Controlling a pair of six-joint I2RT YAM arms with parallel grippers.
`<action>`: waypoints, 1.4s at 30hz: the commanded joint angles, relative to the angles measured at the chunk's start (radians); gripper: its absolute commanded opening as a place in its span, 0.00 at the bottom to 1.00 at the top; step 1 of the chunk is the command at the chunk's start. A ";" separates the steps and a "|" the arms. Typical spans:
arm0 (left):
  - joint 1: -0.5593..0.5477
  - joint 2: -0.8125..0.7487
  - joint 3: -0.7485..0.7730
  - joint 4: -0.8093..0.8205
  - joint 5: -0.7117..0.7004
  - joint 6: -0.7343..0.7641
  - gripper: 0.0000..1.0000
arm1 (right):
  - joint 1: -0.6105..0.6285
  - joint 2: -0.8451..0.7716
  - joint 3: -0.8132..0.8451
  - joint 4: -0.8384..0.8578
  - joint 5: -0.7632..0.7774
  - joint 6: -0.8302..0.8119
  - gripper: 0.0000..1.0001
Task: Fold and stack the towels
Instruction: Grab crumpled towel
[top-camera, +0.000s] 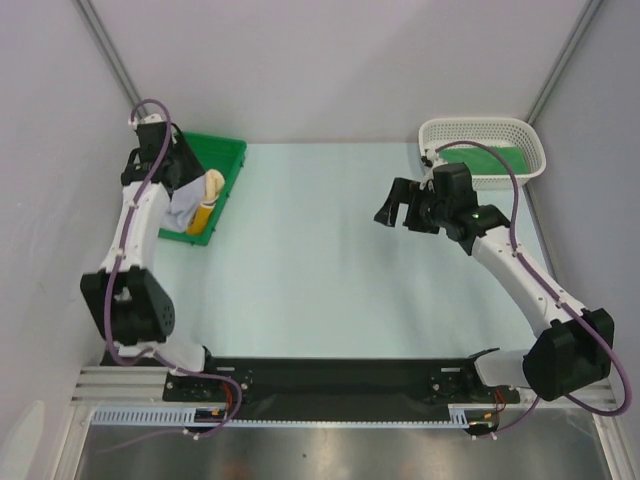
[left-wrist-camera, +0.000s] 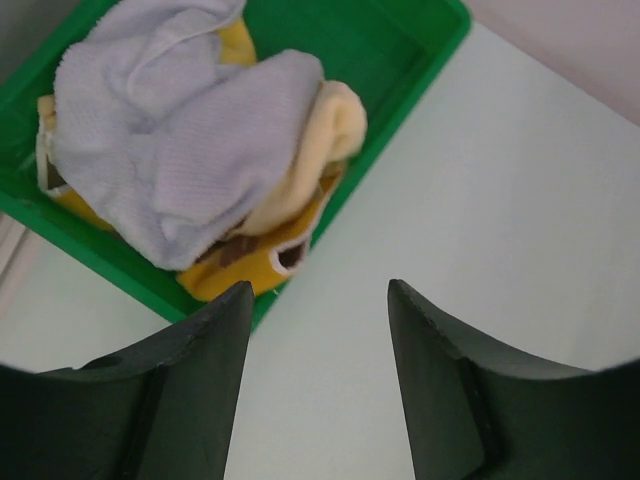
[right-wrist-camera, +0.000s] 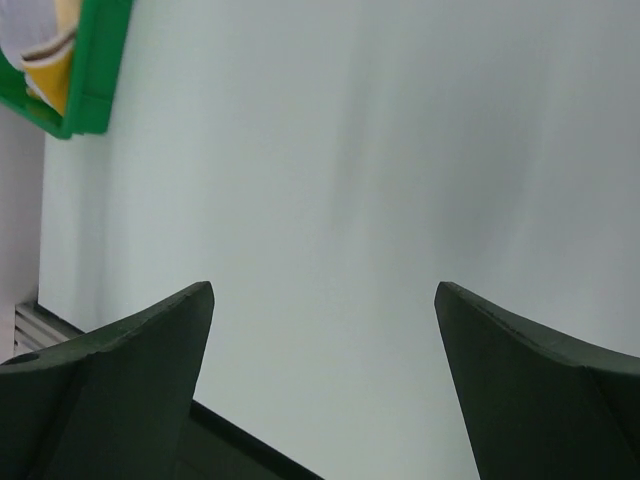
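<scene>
A heap of towels fills the green tray (left-wrist-camera: 410, 60): a pale lavender towel (left-wrist-camera: 190, 150) lies crumpled on top of yellow towels (left-wrist-camera: 320, 130) with small brown marks. My left gripper (left-wrist-camera: 318, 290) hangs open high above the tray, holding nothing. From above, the same heap (top-camera: 195, 205) shows at the tray's near end. A green towel (top-camera: 500, 160) lies flat in the white mesh basket (top-camera: 480, 128). My right gripper (top-camera: 395, 212) hovers open and empty over the bare table right of centre, in front of the basket; its fingers (right-wrist-camera: 150, 360) stand wide apart.
The green tray (top-camera: 225, 150) sits at the far left against the wall, and the basket stands at the far right corner. The pale table (top-camera: 310, 260) stretches between them. A corner of the tray (right-wrist-camera: 95, 70) shows in the right wrist view.
</scene>
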 joint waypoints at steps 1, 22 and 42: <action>0.047 0.149 0.095 0.038 -0.034 0.067 0.61 | 0.006 -0.050 -0.051 0.110 -0.042 0.010 1.00; 0.156 0.585 0.641 -0.200 -0.036 0.072 0.00 | 0.010 0.050 0.044 0.067 -0.066 -0.039 1.00; 0.080 0.215 0.212 -0.111 -0.117 0.038 0.49 | 0.014 -0.108 -0.014 0.012 -0.046 -0.039 1.00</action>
